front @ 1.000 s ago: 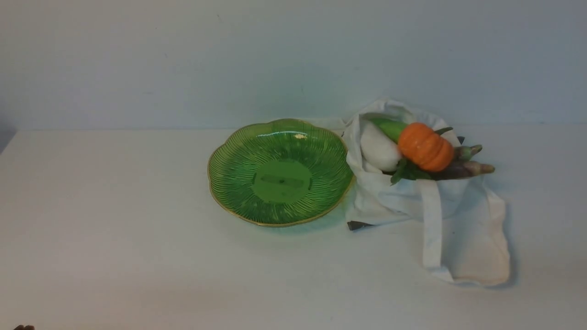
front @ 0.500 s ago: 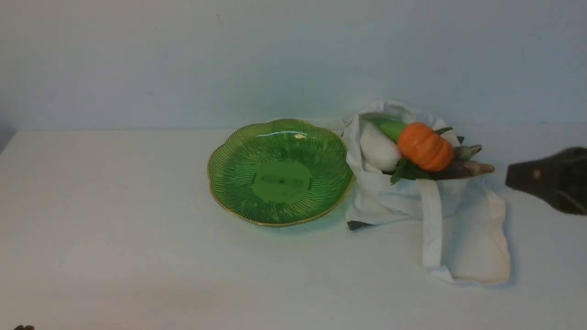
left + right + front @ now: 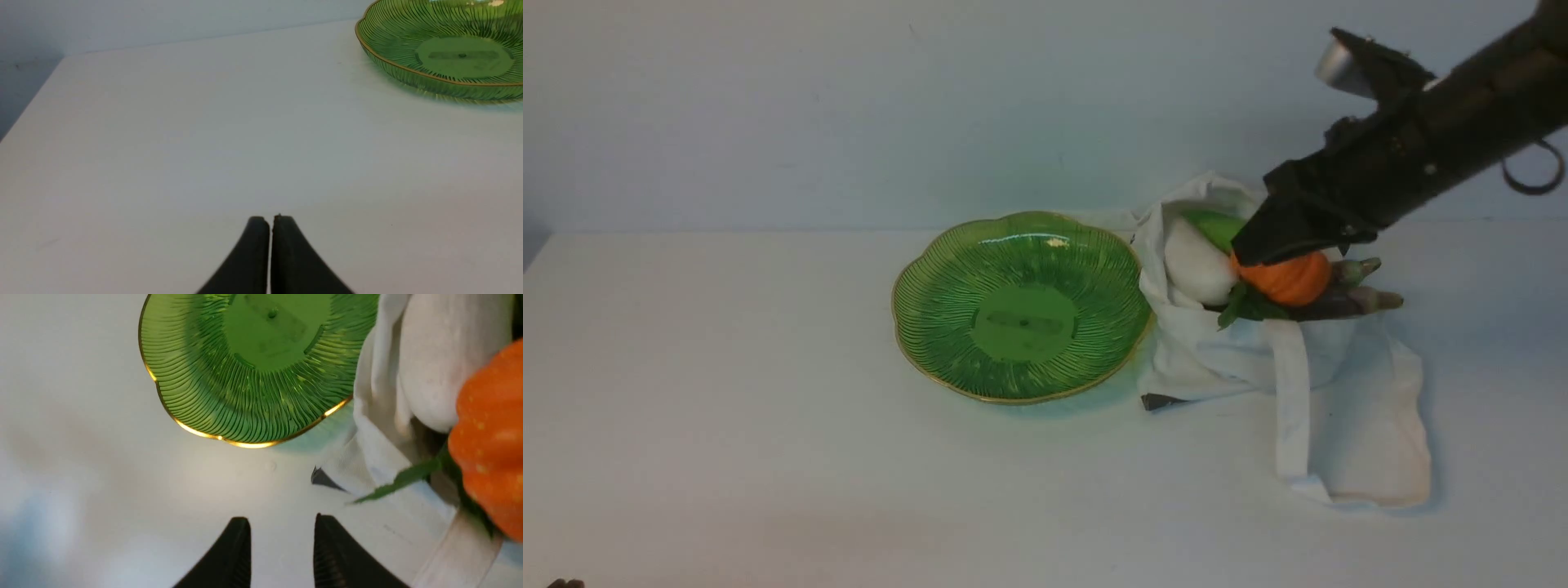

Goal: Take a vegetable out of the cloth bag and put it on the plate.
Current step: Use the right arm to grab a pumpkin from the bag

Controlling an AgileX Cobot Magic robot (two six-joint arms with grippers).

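1. Left gripper (image 3: 271,222): the fingers are pressed together with nothing between them. It sits low over the near left part of the white table (image 3: 727,425), well apart from the plate.
2. Plate (image 3: 931,294): it rests flat at the table's centre. Its right rim is just beside the cloth bag; whether they touch cannot be told.
3. Cloth bag (image 3: 1364,425): it lies slumped on the table to the right of the plate. Its mouth is at the far end, and one flat strap (image 3: 1290,392) runs down its front.
4. Pumpkin (image 3: 1286,279): it sits in the bag's open mouth on green leaves. The white oval vegetable (image 3: 1196,265) is on its left, and the eggplants (image 3: 1347,302) poke out to its right.
5. Right gripper (image 3: 282,528): the fingers are narrowly parted and hold nothing. In the front view, the tip overlaps the pumpkin's top. In the right wrist view, the pumpkin lies beside the fingers, not between them. Contact cannot be told.
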